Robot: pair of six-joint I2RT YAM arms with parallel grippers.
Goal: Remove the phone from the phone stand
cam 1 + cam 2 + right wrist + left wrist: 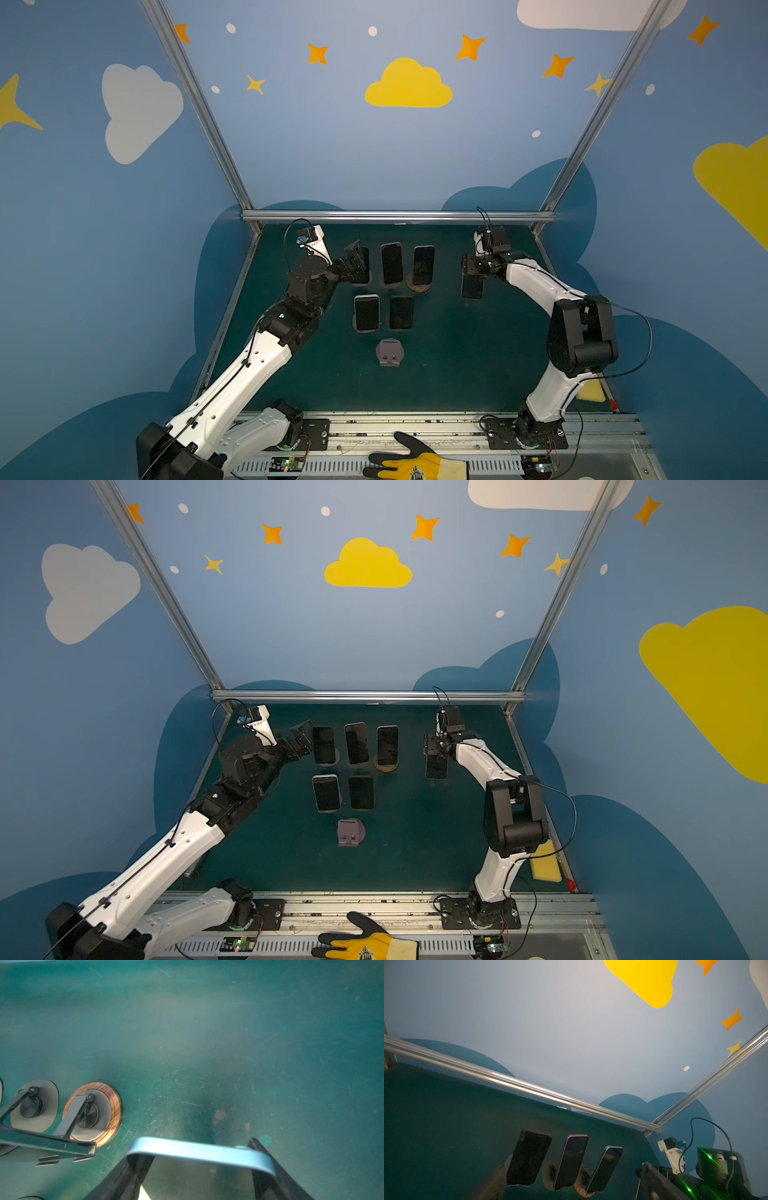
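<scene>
My right gripper point(473, 268) point(199, 1159) is shut on a light-blue phone point(471, 289) point(199, 1152), which hangs screen-forward above the green mat, right of the stands. In both top views several dark phones lean on round stands mid-table: three in the back row point(392, 264) point(387, 746) and two in front point(366, 312). An empty grey phone stand point(390, 353) sits nearest the front. My left gripper point(301, 739) point(572, 1167) is open beside the back-left phone point(323, 746) point(529, 1159), not touching it.
A wood-rimmed stand base point(92, 1113) lies left of the held phone. An aluminium rail point(395, 216) bounds the back of the mat. A yellow sponge point(544, 866) lies at the right edge. An empty glove point(415, 461) rests on the front rail.
</scene>
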